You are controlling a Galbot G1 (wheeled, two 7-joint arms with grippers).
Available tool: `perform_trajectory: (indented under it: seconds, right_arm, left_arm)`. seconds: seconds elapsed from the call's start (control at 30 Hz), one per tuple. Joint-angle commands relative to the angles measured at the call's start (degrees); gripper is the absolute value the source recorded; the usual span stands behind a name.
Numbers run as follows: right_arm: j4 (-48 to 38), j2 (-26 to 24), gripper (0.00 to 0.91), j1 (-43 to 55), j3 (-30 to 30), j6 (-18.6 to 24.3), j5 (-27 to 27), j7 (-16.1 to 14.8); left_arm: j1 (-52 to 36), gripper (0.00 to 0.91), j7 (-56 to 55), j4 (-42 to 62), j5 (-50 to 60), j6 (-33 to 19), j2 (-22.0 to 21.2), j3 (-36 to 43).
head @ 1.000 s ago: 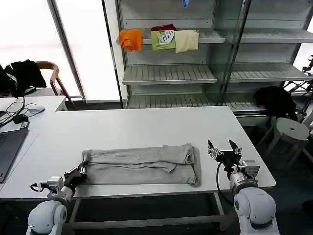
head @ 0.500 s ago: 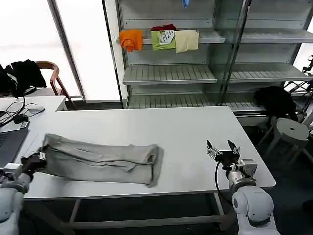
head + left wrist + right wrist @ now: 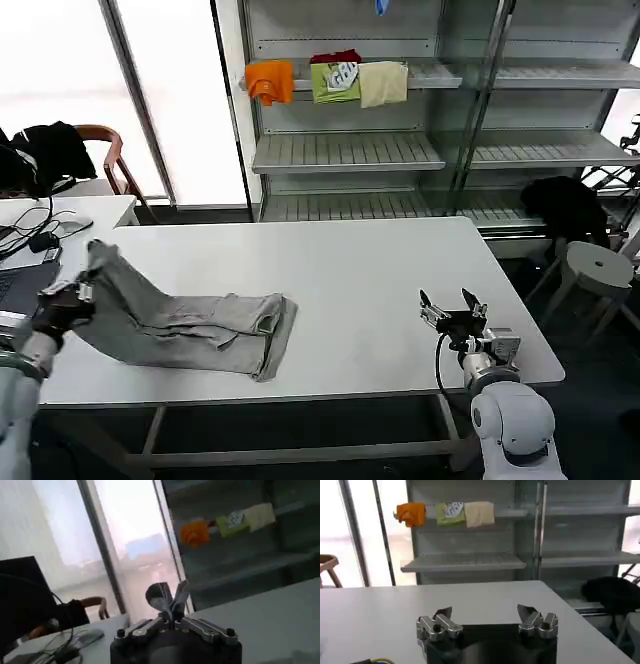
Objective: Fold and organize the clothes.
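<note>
A light grey shirt, folded into a long band, lies on the left part of the white table. Its left end is lifted off the surface. My left gripper is shut on that raised end at the table's left edge. From the left wrist, a pinched tuft of grey cloth stands up between the closed fingers. My right gripper hovers open near the table's front right corner, far from the shirt. Its spread fingertips hold nothing.
A laptop and cables lie on a side desk at the left, with a chair draped in a black garment behind. Shelves at the back hold small orange, green and cream garments. A stool stands right of the table.
My left gripper has dragged the folded shirt well to the left across the table and lifted its end. The right gripper has stayed nearly still.
</note>
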Motion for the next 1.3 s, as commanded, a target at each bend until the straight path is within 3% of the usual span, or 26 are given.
perform_trajectory:
  seconds: [0.03, 0.33, 0.67, 0.7, 0.73, 0.77, 1.3]
  right_arm:
    - [0.4, -0.3, 0.907, -1.0, 1.0, 0.0, -0.1, 0.1]
    - [0.6, -1.0, 0.907, -2.0, 2.0, 0.1, 0.1, 0.0]
    - [-0.1, -0.4, 0.907, -0.7, 1.0, 0.0, 0.1, 0.1]
    - [-0.3, -0.3, 0.907, -0.6, 0.9, 0.0, 0.0, 0.1]
    - [-0.4, -0.1, 0.907, -0.5, 0.7, 0.0, 0.0, 0.1]
    - [-0.5, 0.0, 0.907, -0.5, 0.6, 0.0, -0.1, 0.1]
    - [-1.3, 1.1, 0.907, 0.2, -0.7, 0.2, -1.3, -0.2]
  left_arm:
    - [1.3, 0.000, -3.7, -11.7, 5.5, 6.1, -16.0, 21.4]
    - [0.8, 0.000, -6.3, -7.2, 9.7, 7.1, -19.6, 28.9]
    - [0.9, 0.010, -7.9, -3.1, 12.5, 6.7, -21.4, 31.0]
    - [0.9, 0.101, -8.0, -3.0, 12.7, 6.7, -21.5, 31.2]
    - [0.9, 0.746, -8.2, -2.7, 13.0, 6.8, -21.6, 31.4]
    - [0.9, 0.907, -8.3, -2.5, 13.5, 6.8, -21.8, 31.4]
    - [1.8, 0.907, -8.5, -1.1, 14.4, 7.0, -23.5, 34.5]
